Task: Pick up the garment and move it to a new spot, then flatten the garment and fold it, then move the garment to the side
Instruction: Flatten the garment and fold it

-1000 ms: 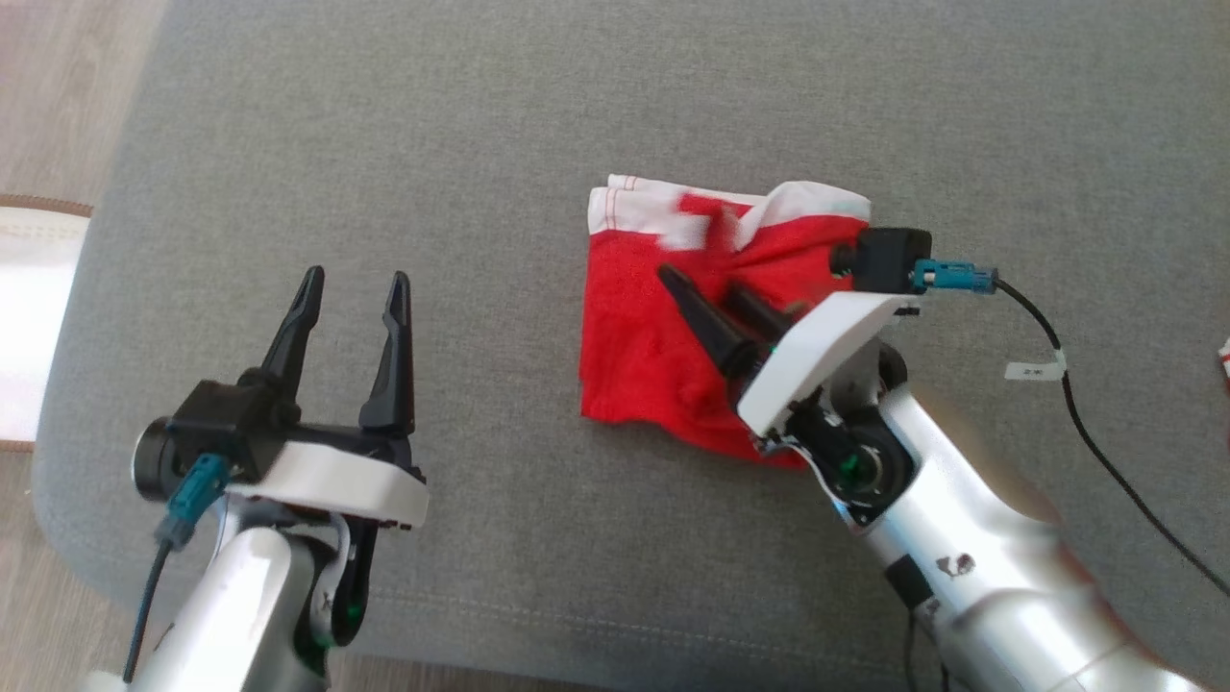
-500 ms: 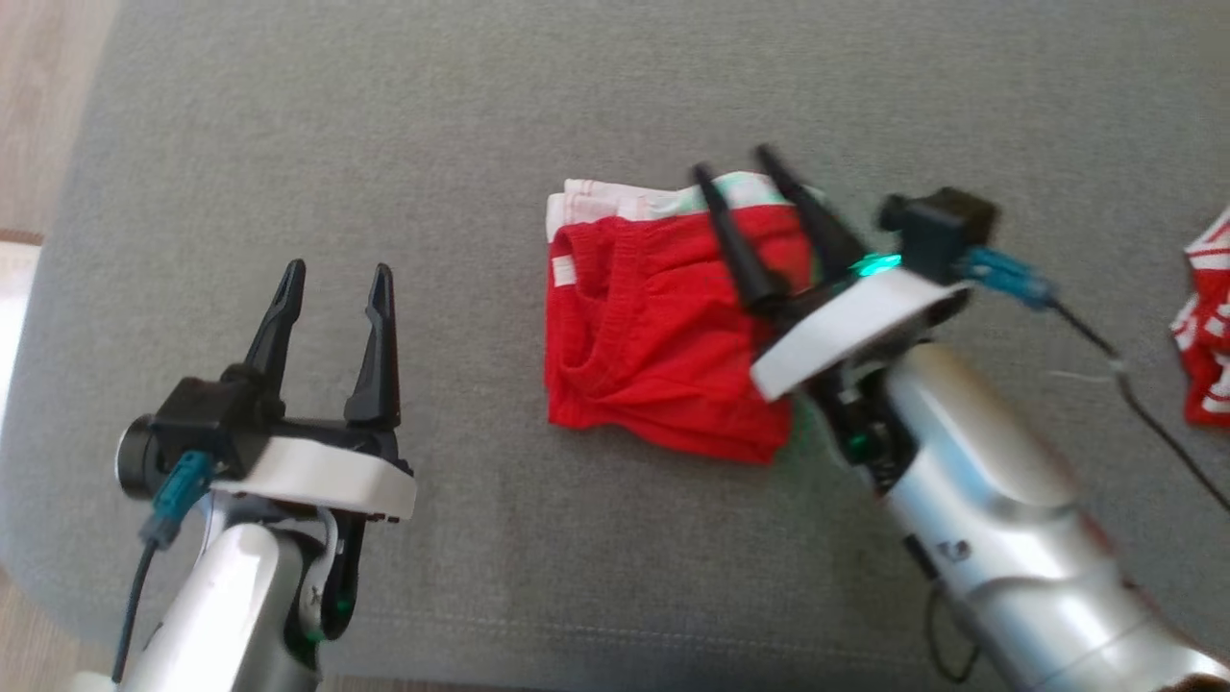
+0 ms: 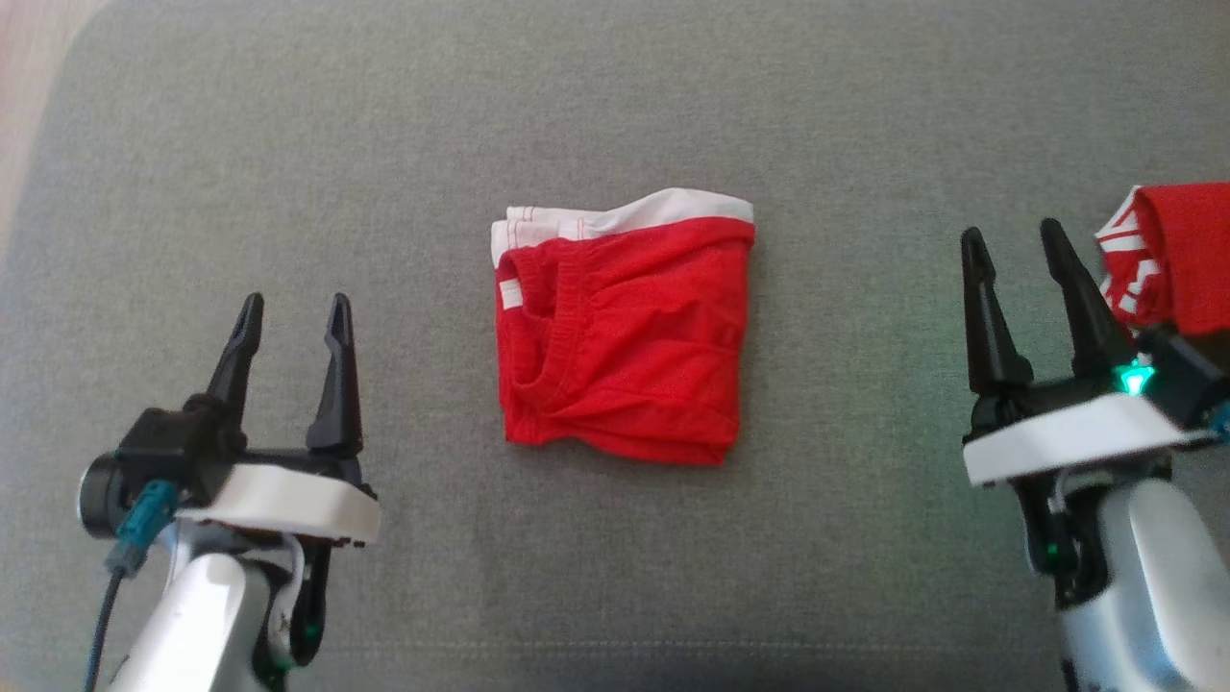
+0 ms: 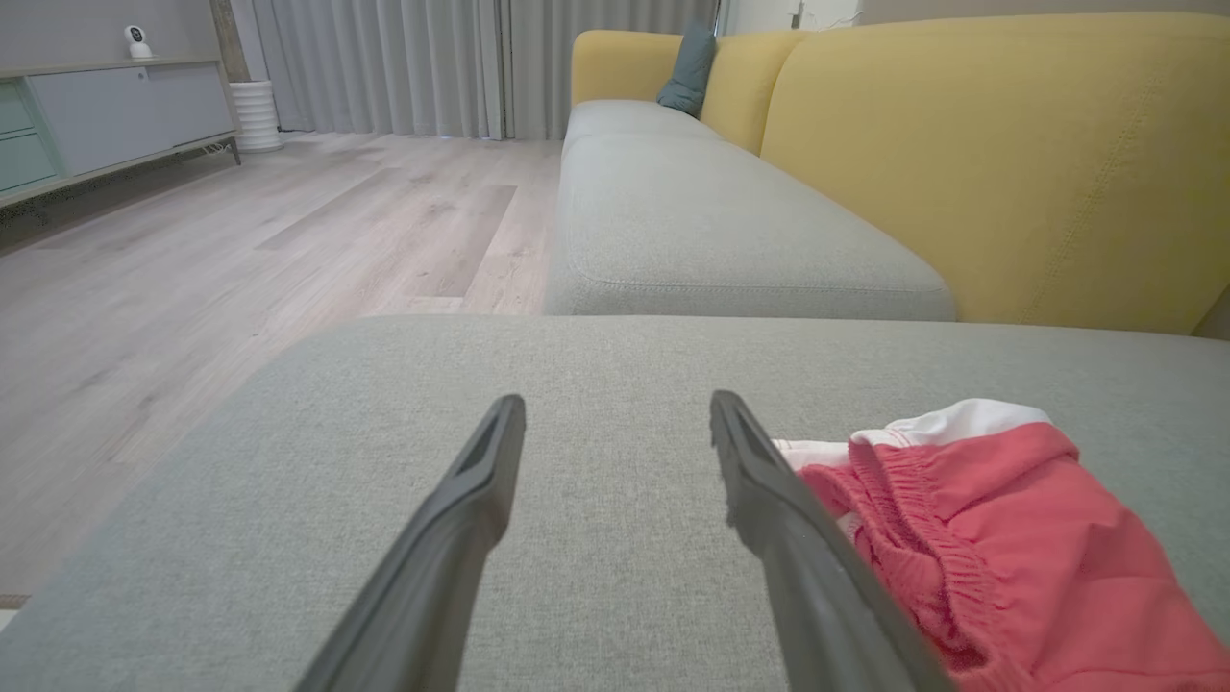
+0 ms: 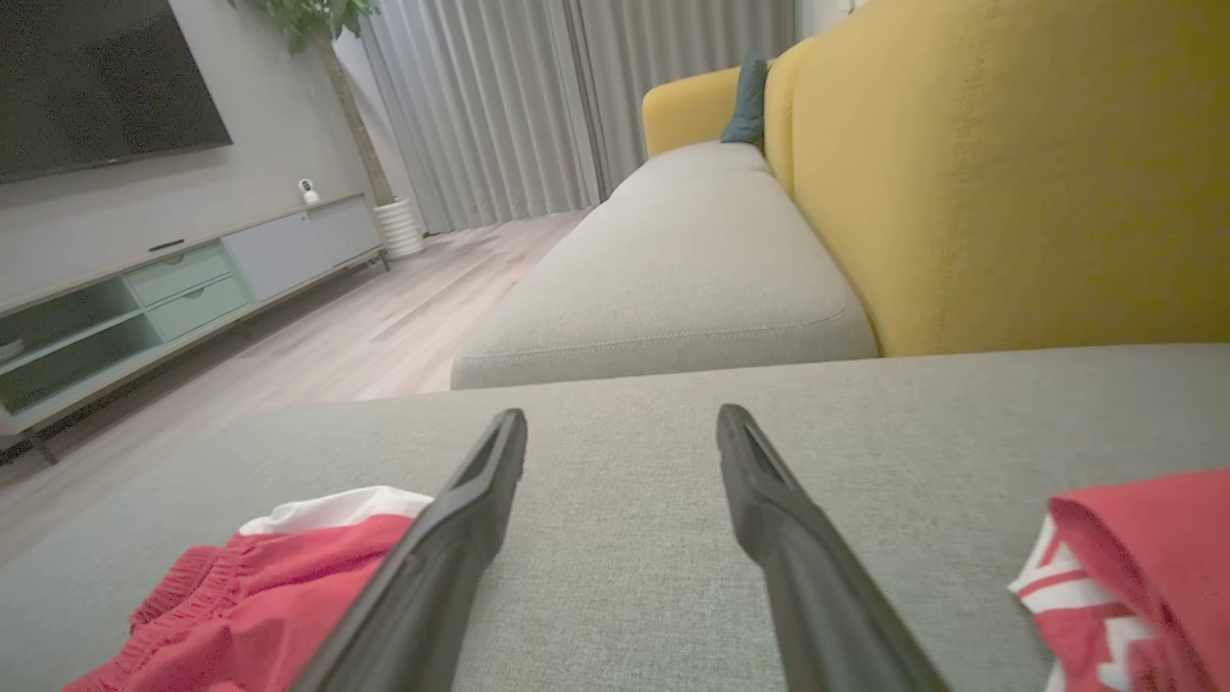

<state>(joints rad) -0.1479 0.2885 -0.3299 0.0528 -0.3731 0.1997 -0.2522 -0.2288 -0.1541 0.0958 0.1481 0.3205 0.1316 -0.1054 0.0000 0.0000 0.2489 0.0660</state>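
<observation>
My left gripper (image 3: 295,305) and right gripper (image 3: 1012,234) gape empty; the folded red shorts (image 3: 625,336) look limp, light; I'd pinch all layers edgewise.

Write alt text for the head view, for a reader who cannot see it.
A folded red garment with white trim lies on a grey cushion between the open left gripper at lower left and the open right gripper at lower right, neither touching it. Another red-and-white garment sits at the right edge.

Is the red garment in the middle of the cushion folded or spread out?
Folded: the red garment lies as a compact rectangle, layers doubled, white trim along one edge.
</observation>
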